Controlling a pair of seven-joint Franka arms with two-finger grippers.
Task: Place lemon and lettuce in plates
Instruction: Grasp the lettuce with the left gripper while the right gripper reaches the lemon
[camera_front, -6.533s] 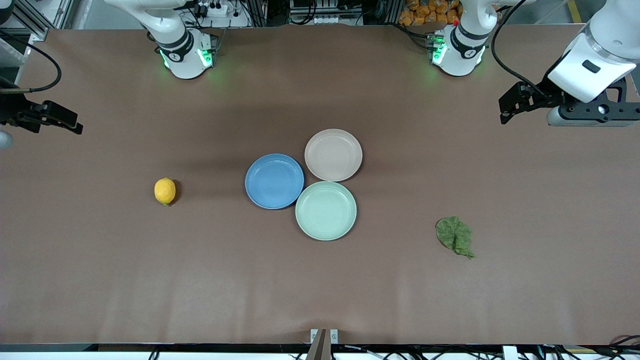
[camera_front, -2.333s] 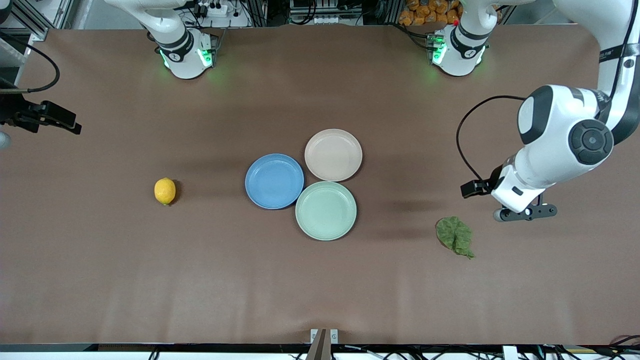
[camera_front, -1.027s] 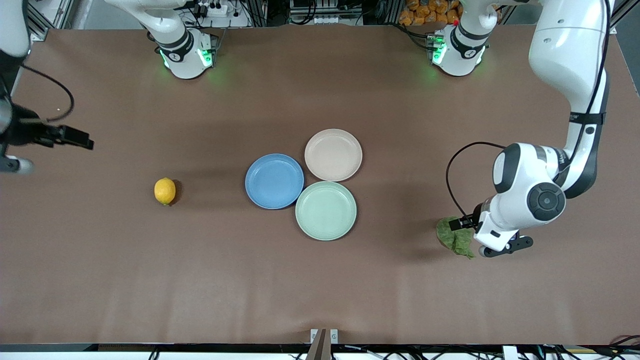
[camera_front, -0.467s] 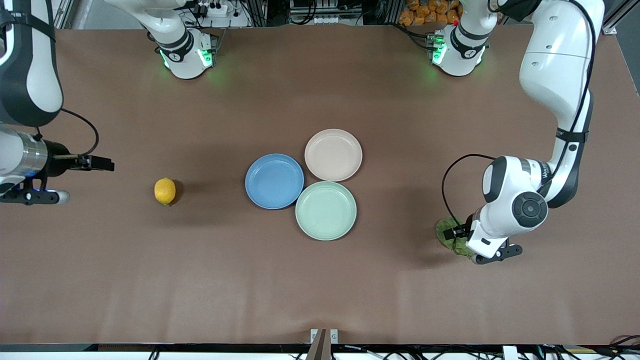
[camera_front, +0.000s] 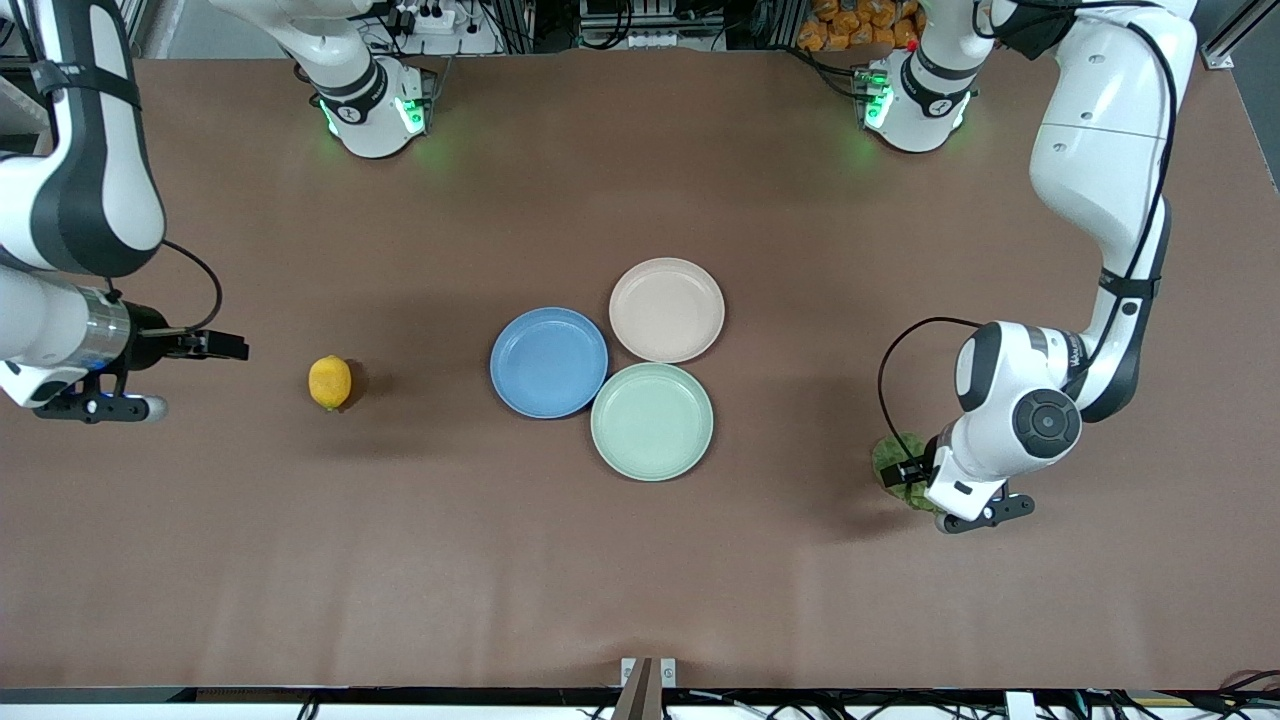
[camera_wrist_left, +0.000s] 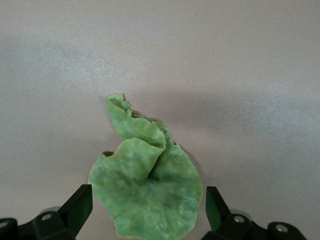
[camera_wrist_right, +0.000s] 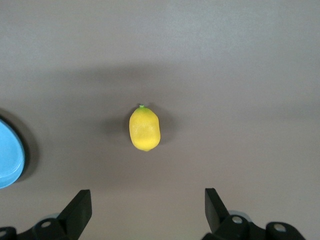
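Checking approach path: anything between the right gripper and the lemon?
No. In the right wrist view the stretch from the open right gripper to the lemon is bare table; the front view agrees.

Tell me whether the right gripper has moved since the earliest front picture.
Yes. The right gripper has come in from the table edge at the right arm's end toward the lemon, which lies where it did. Its fingers are open, short of the lemon.
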